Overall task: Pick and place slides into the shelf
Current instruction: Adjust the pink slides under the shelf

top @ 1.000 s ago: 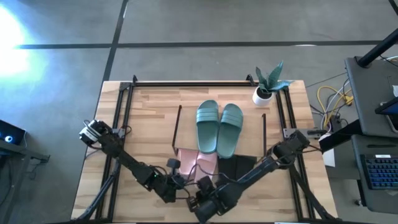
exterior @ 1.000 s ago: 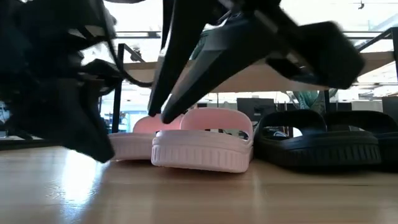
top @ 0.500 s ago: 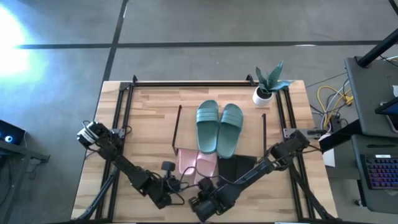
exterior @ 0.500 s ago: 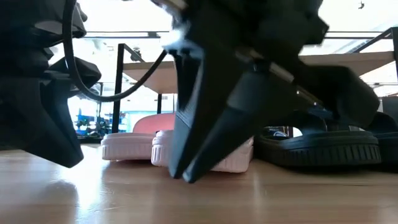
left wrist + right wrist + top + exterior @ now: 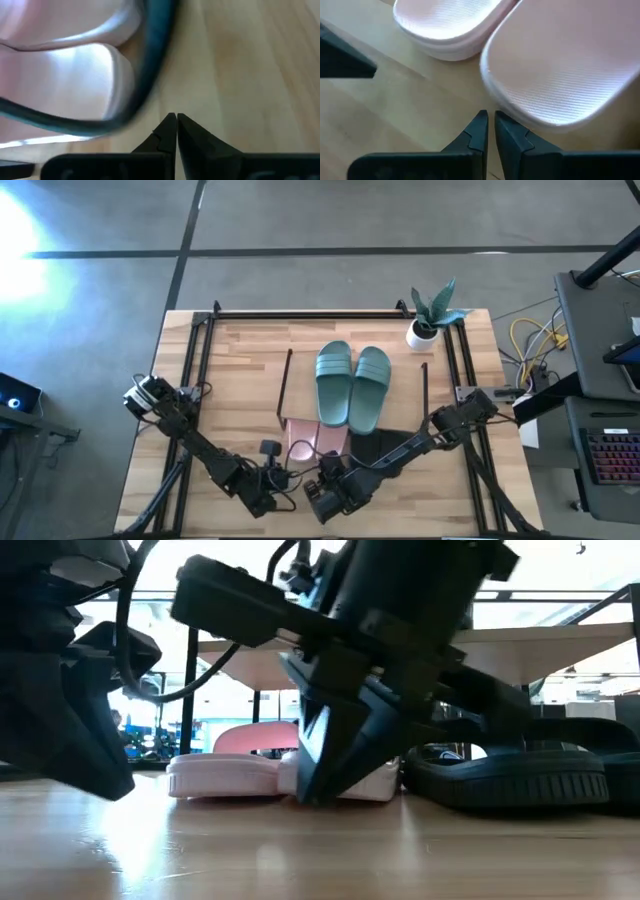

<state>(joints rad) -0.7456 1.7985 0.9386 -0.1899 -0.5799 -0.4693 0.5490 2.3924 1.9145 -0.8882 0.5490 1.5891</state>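
Note:
Two teal-green slides (image 5: 351, 384) lie side by side on the shelf's board (image 5: 403, 392). Two pale pink slides (image 5: 314, 438) and the black slides (image 5: 384, 446) sit on the table below it, at its near side. My right gripper (image 5: 322, 488) is shut, low over the table, with its tips (image 5: 490, 116) right at the end of one pink slide (image 5: 560, 70). My left gripper (image 5: 272, 480) is shut just left of it (image 5: 175, 118), beside the other pink slide (image 5: 55, 75). My right gripper's shut fingertips (image 5: 499, 118) stand at the rounded end rim (image 5: 496, 102) of the nearer pink slide. They come slanting down from the table's near side. Whether they touch the rim I cannot tell. The slide lies flat on the table.
A potted plant (image 5: 427, 320) stands at the table's far right corner. The shelf's thin black end frames (image 5: 284, 385) rise on both sides of the slides. A dark cable (image 5: 150, 60) crosses the left wrist view. Bare wood lies along the table's left and near edges.
My right gripper has moved toward the far edge and come down in front of the pink slides, up to the end of the nearer one. My left gripper has drawn back a little toward the table's near left.

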